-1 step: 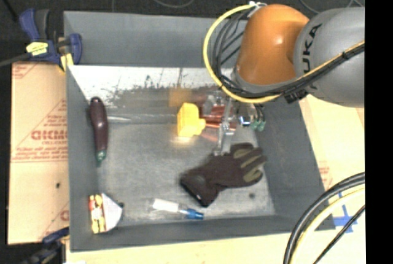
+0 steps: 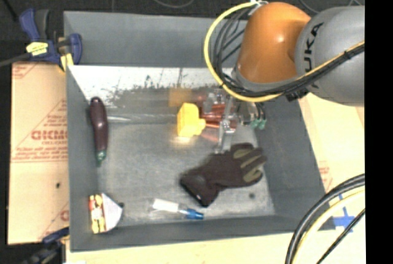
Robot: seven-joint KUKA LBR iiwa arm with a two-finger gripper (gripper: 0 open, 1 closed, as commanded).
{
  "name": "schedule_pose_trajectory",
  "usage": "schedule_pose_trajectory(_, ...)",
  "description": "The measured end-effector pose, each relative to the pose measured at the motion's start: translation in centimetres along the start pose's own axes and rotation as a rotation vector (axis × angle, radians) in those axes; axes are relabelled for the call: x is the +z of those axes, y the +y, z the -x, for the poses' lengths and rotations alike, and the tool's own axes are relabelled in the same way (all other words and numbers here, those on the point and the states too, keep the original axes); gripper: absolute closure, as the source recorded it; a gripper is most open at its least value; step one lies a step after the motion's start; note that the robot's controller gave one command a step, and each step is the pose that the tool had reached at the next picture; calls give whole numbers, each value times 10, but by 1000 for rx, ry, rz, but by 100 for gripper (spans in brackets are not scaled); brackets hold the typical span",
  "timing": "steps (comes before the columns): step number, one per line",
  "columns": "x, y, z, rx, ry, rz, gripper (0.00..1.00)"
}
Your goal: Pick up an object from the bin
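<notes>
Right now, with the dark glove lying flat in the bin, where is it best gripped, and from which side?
Probably the cuff, the thicker, bunched end of the dark glove, pointing to the view's lower left. Come down from above, closing across its width: the glove lies flat and limp, and its other end looks too thin to pinch.
</notes>
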State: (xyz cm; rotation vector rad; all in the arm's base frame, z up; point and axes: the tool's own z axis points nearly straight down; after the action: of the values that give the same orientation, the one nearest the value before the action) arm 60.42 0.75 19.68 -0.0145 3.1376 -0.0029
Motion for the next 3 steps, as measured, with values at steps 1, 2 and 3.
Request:
schedule_pose_trajectory(1,26,-18,-21,-51,-4,0,0)
schedule_pose_trajectory(2,76,-32,-37,-11,-4,1,0)
schedule_pose_trajectory(3,125,-60,-32,-242,-6,0,100)
